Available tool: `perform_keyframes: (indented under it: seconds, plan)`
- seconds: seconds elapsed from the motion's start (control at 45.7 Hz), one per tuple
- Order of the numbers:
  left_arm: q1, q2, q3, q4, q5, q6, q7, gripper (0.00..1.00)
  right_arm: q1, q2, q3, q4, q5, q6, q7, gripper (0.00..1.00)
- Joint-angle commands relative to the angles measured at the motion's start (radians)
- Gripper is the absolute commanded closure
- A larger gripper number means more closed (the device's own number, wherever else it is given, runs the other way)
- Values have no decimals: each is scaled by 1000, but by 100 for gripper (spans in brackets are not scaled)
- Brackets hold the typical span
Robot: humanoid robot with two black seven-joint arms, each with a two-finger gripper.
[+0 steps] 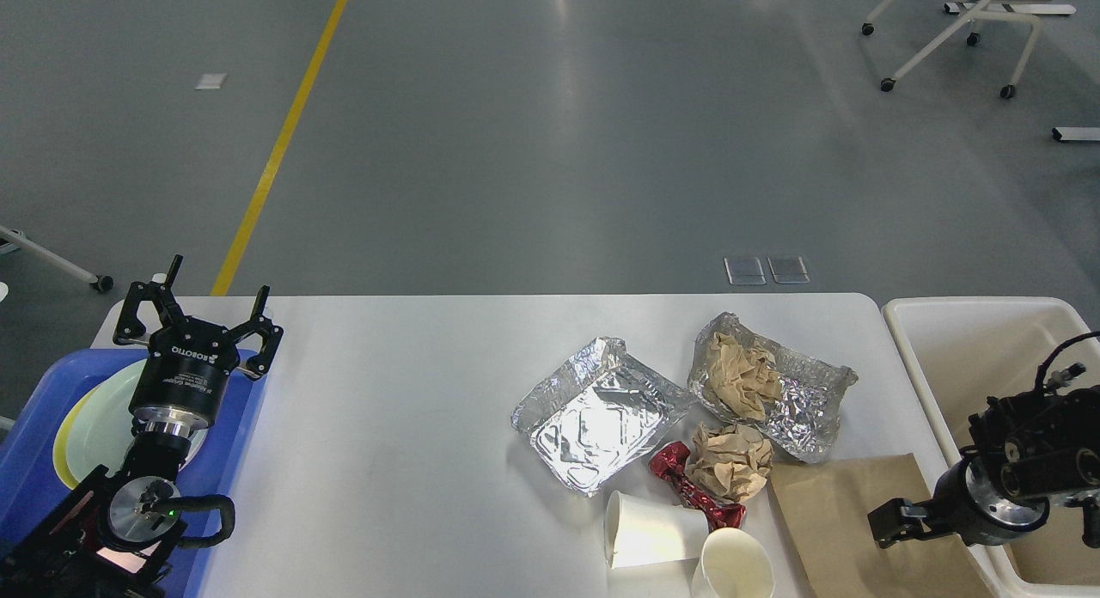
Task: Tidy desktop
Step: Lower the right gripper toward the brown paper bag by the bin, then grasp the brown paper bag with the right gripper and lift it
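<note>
Litter is still mostly unsorted on the desktop (412, 392): two paper cups (653, 533) at its near edge, then a brown paper sheet (846, 516), red wrapper (692, 491), paper ball (730, 460) and two foil trays (597, 413) beyond. The right gripper (898, 522) hovers over the sheet beside the cream bin (911, 323); I cannot tell its finger state. The left gripper (198, 310) is spread empty above the blue tray (34, 409). The desktop's left half offers room.

Upright cup (735, 568) cut by bottom edge; right hand (894, 522) over brown sheet
</note>
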Motion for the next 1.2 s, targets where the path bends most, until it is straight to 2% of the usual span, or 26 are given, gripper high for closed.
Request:
perform_keyframes:
  seconds: [0.0,0.306,0.35,0.481,0.7,0.787,1.181]
  plan:
    - [0,0,0,0,0,0,0,4,-61,9,41,-35,5,-7,-1,0]
    - [0,0,0,0,0,0,0,4,-94,23,47,-42,19,-76,-7,2]
    - [0,0,0,0,0,0,0,4,-95,23,47,-41,17,-97,-7,9]
    - [0,0,-1,0,0,0,0,4,-103,21,44,-36,3,-129,-7,47]
    - [0,0,-1,0,0,0,0,4,-104,16,44,-35,17,-128,-10,90]
    - [0,0,-1,1,0,0,0,4,-106,16,44,-35,19,-126,-12,98]
    - [0,0,-1,0,0,0,0,4,-124,7,42,-35,22,-137,-15,100]
